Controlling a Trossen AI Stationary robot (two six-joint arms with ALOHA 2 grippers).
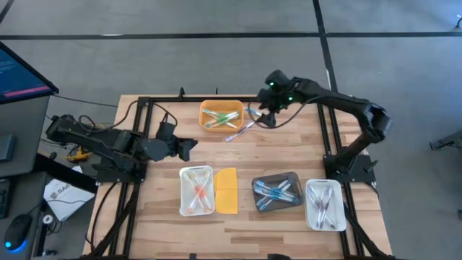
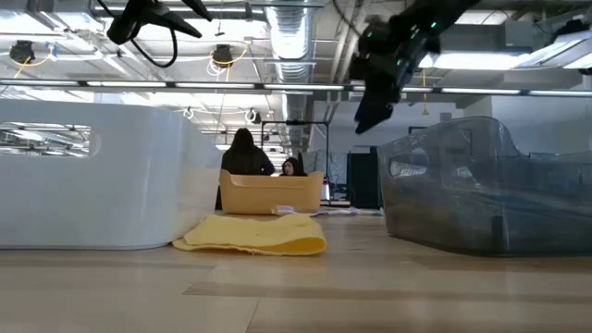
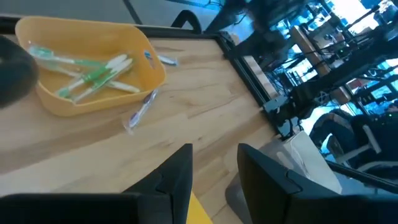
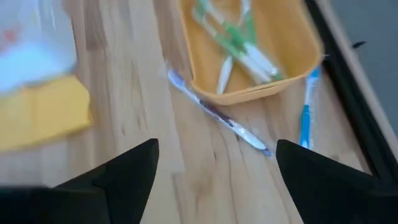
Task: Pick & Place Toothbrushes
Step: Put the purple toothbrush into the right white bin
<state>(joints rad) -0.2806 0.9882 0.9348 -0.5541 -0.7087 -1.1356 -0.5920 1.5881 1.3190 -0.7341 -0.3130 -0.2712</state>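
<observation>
Step in hand, by judgement: approach to a pick. The right gripper (image 1: 266,115) hovers with jaws wide and empty above two stray toothbrushes on the tabletop (image 1: 289,155) just beside the yellow tray (image 1: 221,115). The purple toothbrush (image 4: 219,116) lies diagonally, one end beside the tray wall; the blue toothbrush (image 4: 306,108) lies alongside the tray's end. Next move calls for descent with jaws set across one shaft. The left gripper (image 1: 189,146) waits part-open, holding nothing.

Wooden table (image 1: 274,155) carried an orange tray (image 1: 221,115), white tray (image 1: 196,191), yellow cloth (image 1: 227,191), grey tray (image 1: 277,191), clear tray (image 1: 324,204). Two loose toothbrushes (image 1: 242,130) lay beside the orange tray.
</observation>
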